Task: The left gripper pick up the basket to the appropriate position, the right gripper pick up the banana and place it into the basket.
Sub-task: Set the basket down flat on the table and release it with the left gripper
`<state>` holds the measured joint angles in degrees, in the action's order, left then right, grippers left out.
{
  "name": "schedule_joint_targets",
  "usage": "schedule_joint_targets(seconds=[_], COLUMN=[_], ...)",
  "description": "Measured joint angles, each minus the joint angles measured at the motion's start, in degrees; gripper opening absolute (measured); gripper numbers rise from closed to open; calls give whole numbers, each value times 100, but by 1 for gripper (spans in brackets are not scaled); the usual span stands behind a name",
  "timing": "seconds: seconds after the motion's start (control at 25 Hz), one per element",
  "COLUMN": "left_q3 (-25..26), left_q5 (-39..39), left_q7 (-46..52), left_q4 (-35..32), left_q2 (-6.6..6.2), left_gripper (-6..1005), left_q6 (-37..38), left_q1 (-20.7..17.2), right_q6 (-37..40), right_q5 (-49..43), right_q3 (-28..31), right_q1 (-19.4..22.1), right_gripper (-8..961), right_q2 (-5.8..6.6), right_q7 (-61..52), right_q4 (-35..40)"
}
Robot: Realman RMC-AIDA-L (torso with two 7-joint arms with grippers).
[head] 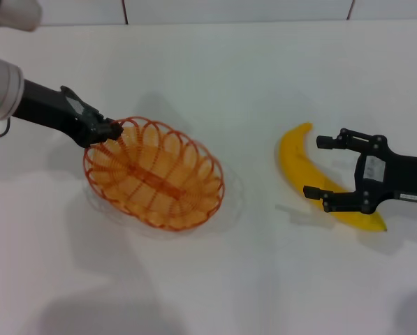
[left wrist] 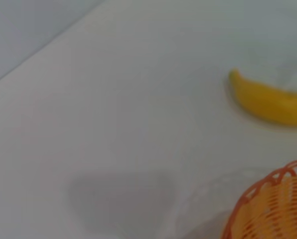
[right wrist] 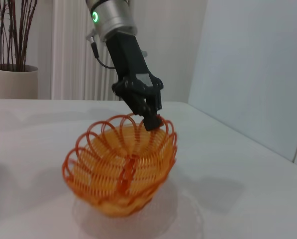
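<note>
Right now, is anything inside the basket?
Empty. The basket shows only bare orange wire in the head and right wrist views. The banana lies on the table, outside it, by the open right gripper.

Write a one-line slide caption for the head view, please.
Left gripper shut on the oval orange wire basket; open right gripper hovers above the curved yellow banana on the white table.

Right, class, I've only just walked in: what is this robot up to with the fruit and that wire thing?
The left claw is shut on the rim of the orange basket, which the right wrist view shows tilted and raised off the white table. The right claw is open, its fingers above the banana, which lies on the table to the basket's right. The banana is not yet gripped or in the basket.
</note>
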<state>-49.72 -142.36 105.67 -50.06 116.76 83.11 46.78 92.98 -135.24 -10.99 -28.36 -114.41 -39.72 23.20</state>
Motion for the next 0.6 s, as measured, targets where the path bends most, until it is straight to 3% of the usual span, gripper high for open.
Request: schedule_joint_targets(seconds=[0.28,0.6], left_q3=[21,-106], left_q5=[238,257], left_q7=[728,1483], left_q4=[116,917], left_q2=[17,24], left_gripper=[59,58], left_q6=[-24,-1163], left_q1=[-62,21], right_q6=[2,1], right_q5=[69,75], right_q3=[0,0], right_q1=[33,-27], right_gripper=[892,892], right_q2=[-1,-16], right_q7=[0,0], right_q4=[0,0])
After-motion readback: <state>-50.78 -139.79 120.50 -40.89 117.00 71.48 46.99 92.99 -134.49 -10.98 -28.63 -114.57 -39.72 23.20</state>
